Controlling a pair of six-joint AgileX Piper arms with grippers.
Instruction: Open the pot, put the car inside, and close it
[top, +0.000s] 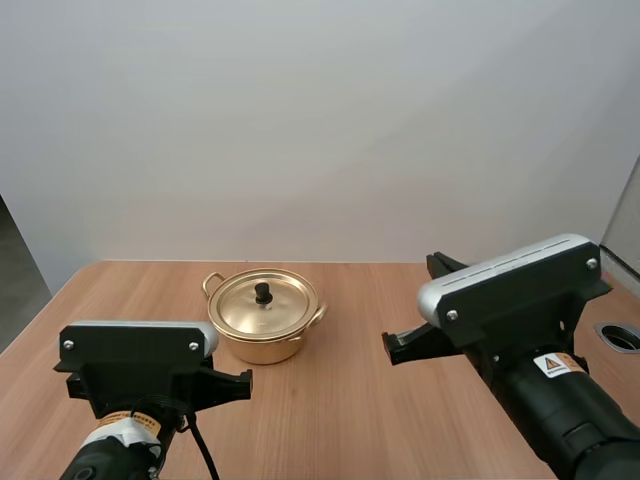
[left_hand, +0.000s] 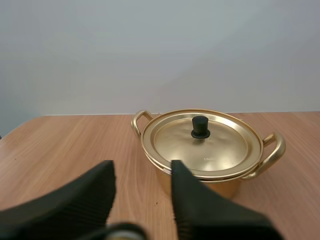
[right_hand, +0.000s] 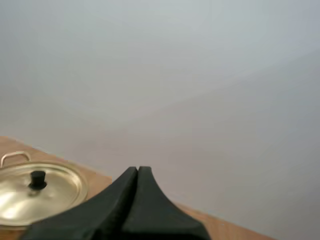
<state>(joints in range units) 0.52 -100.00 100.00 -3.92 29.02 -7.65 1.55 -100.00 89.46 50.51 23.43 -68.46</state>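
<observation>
The shiny gold metal pot sits lid-on on the wooden table, the left gripper near it has fingers wide apart and empty, the right gripper has fingers pressed together on nothing, and the small black knob could slip from a crooked pinch.

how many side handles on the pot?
2. One handle juts from the pot's far left side, the other from its right side, slightly nearer. The black knob on the lid isn't counted.
</observation>
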